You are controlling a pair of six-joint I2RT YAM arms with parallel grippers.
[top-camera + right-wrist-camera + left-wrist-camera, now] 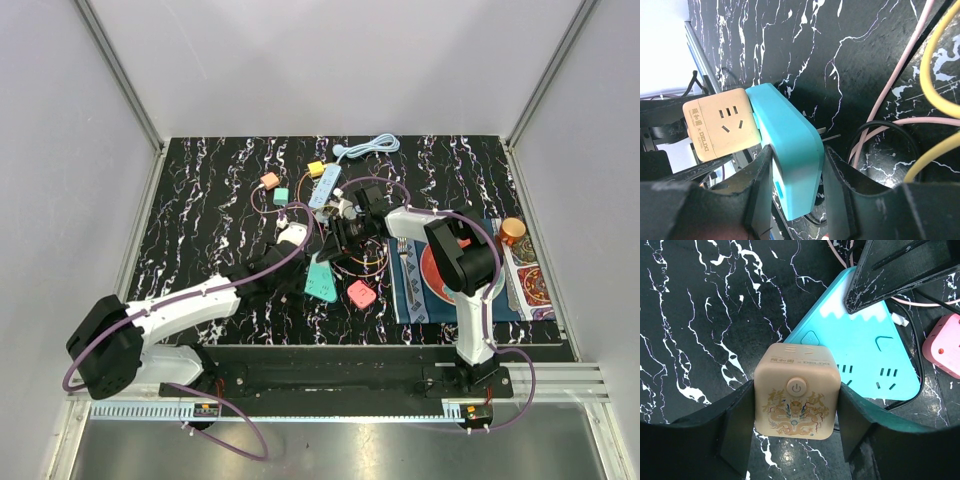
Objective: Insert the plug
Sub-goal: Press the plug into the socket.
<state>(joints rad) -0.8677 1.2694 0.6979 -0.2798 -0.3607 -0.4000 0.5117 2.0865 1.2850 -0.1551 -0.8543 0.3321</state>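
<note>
Beige cube plug (797, 398) sits clamped between the left fingers (735, 435), pressed against the teal power strip (865, 350); right fingers (757, 200) clamp that strip itself, likely bracing it against the push.

Cube adapter (722, 122) directly against power strip (790, 150).

Left wrist cam: beige cube adapter (797, 398) shows its btn face and brand-text face. Pins are hidden underneath, so can't tell if it's seated in the teal power strip (860, 347). Strip's near left corner is covered by the cube and the left gripper (796, 410). Pink cube (945, 345) is cut by the rt edge.

Right wrist cam: strip is edge-on, socket face unseen. Pink cable (890, 85) and yellow cable (935, 60) run off frame.
</note>
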